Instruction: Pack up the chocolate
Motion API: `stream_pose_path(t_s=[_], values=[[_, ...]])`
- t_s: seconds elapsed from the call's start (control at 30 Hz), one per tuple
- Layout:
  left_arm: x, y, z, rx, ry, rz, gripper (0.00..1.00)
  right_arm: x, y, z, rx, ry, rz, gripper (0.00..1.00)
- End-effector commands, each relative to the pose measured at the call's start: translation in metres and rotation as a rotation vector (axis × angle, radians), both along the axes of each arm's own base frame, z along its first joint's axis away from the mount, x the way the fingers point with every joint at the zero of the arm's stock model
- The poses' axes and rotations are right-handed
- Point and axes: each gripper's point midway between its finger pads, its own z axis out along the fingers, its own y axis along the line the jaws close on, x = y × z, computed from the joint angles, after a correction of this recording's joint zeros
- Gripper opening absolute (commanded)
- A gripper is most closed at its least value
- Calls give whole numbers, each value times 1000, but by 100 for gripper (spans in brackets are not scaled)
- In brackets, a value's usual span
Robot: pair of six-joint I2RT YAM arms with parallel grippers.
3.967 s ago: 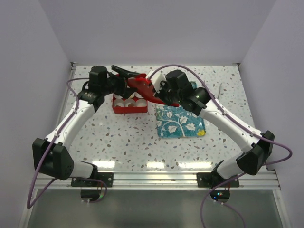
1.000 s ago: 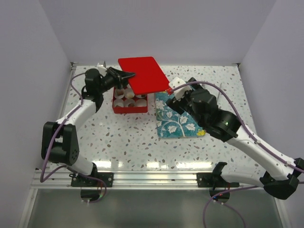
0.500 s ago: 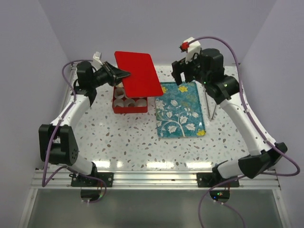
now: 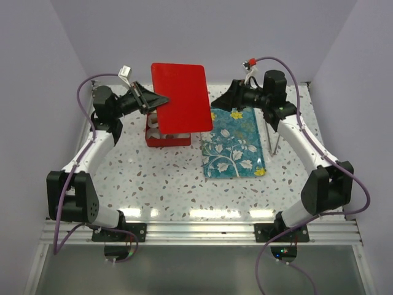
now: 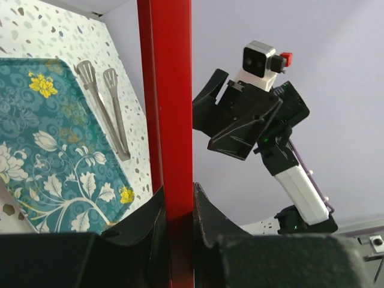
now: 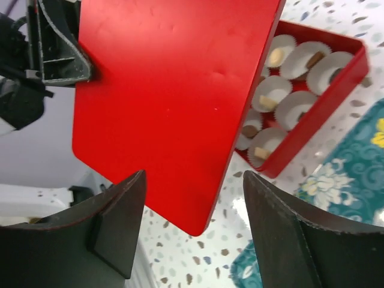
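My left gripper (image 4: pixel 158 99) (image 5: pixel 179 192) is shut on the left edge of a flat red lid (image 4: pixel 181 98) (image 5: pixel 168 90) (image 6: pixel 174 90), held in the air above a red box (image 4: pixel 167 141) (image 6: pixel 318 114). The box holds white paper cups, and several carry a chocolate (image 6: pixel 275 57) (image 6: pixel 262 152), some brown, some cream. The top view's lid hides most of the box. My right gripper (image 4: pixel 228 98) (image 6: pixel 195 176) stands open just right of the lid's edge, with nothing between its fingers.
A teal flower-print tray (image 4: pixel 233 147) (image 5: pixel 54 156) (image 6: pixel 354 174) lies right of the box. Metal tongs (image 4: pixel 270 132) (image 5: pixel 111 108) lie on the speckled table beyond the tray's right side. White walls close in the back and both sides.
My right arm rose off the tray and swung back, its gripper now facing the lid's right edge with jaws much wider. The left gripper drew the lid up and over the box.
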Motion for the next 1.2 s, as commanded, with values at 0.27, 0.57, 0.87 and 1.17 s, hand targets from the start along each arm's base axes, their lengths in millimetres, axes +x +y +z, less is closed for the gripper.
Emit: stream_pose_path(t_s=[0.27,0.57,0.87,1.17], values=[[-34,-1,49,-129,-215,-90,0,-22,18,17,171,-3,150,66],[-34,-2,48,-136,-217,-94,0,-29,23,0,192,47,195,60],[-19,-1,22,-96,-158,-60,0,-37,32,-3,281,99,230,24],[1,3,-19,-7,-68,3,30,-38,47,-5,409,159,235,9]])
